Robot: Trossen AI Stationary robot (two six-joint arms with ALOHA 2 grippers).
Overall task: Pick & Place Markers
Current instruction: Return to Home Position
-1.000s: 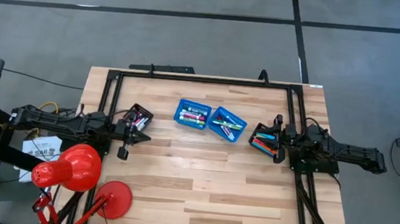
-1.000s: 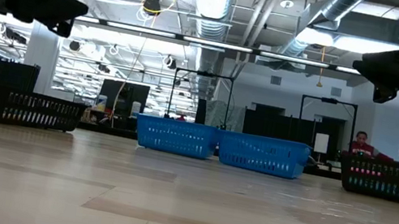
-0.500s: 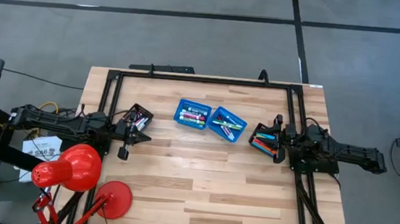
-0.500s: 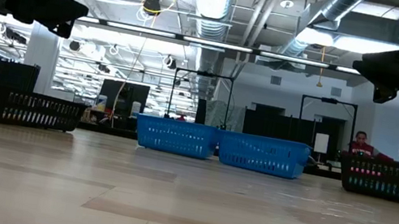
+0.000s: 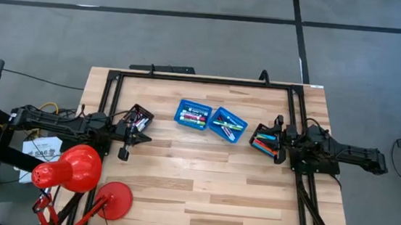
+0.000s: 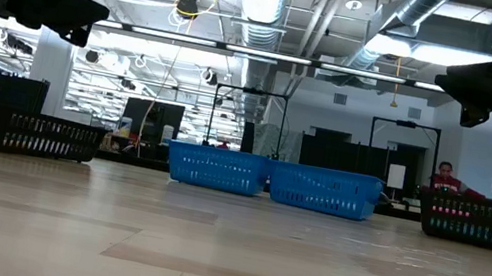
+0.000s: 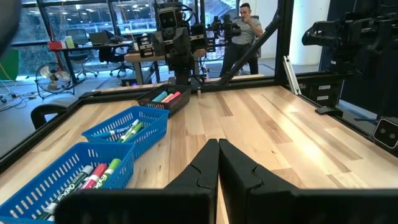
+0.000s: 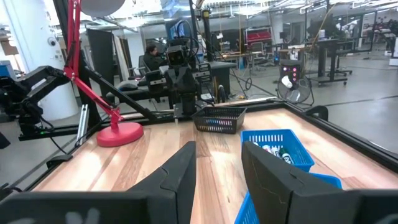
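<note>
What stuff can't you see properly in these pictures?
High view: the markers are too small to count.
Low view: the walls of the blue baskets hide whatever lies inside them.
Left wrist view: one blue basket is cut off by the picture's edge and by the left gripper.
Right wrist view: the right gripper covers part of one blue basket.

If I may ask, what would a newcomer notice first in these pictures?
Two blue baskets full of coloured markers sit side by side at the middle of the table. A red lamp stands beside the left arm. The left pincer is shut near the left black tray, the right pincer open near the right black tray.
</note>
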